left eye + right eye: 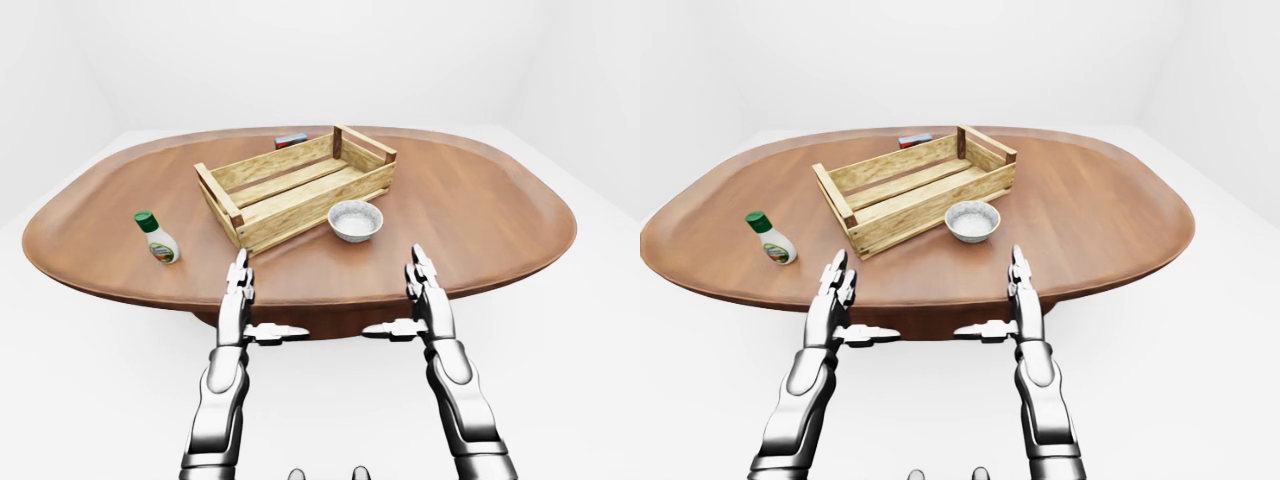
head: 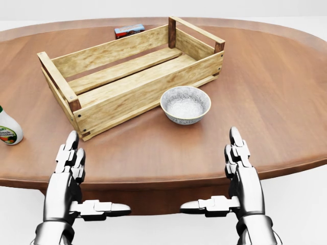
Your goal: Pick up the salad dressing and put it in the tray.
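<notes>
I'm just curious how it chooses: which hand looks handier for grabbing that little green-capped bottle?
Probably the left hand. The salad dressing stands at the left of the table, nearer that hand. The right hand is open too, but sits below the bowl, farther off.

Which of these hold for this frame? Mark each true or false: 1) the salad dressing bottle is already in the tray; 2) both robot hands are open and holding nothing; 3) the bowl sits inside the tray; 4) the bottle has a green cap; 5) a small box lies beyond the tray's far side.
1) False. The salad dressing bottle stands on the table, left of the tray in the left-eye view.
2) True. The left robot hand and right robot hand are open and empty, near the table's edge.
3) False. The bowl rests on the table just outside the tray's near wall.
4) True.
5) True. A small box shows above the tray in the head view.
</notes>
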You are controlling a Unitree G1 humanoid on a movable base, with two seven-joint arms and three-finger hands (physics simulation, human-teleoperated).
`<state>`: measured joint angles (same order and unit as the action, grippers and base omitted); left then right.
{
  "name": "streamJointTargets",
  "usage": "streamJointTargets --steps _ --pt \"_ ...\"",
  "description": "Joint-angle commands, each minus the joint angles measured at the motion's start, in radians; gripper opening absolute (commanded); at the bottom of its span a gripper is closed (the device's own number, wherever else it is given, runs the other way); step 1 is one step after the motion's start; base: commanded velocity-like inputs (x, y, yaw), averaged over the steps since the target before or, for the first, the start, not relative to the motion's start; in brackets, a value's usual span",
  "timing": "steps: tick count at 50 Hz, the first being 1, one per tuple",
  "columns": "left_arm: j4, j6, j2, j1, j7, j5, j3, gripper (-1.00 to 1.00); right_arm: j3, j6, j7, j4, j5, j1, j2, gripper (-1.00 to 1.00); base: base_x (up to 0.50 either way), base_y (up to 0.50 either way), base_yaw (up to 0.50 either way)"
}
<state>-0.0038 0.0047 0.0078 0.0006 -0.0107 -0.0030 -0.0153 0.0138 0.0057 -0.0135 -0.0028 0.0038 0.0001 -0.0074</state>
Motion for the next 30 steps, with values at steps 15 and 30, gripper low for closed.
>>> streamJointTargets --steps 15,30 --pt "-0.642 0.083 0.045 0.019 -0.079 -0.06 -0.117 1.0 0.157 0.082 -0.075 -0.729 0.068 0.046 -0.053 1.0 0.0 0.0 0.0" --pt "-1.007 0.083 0.231 -0.251 -0.048 -0.319 -0.524 1.0 0.439 0.082 0.338 -1.044 0.724 0.05 -0.634 1.0 0.0 0.0 0.0"
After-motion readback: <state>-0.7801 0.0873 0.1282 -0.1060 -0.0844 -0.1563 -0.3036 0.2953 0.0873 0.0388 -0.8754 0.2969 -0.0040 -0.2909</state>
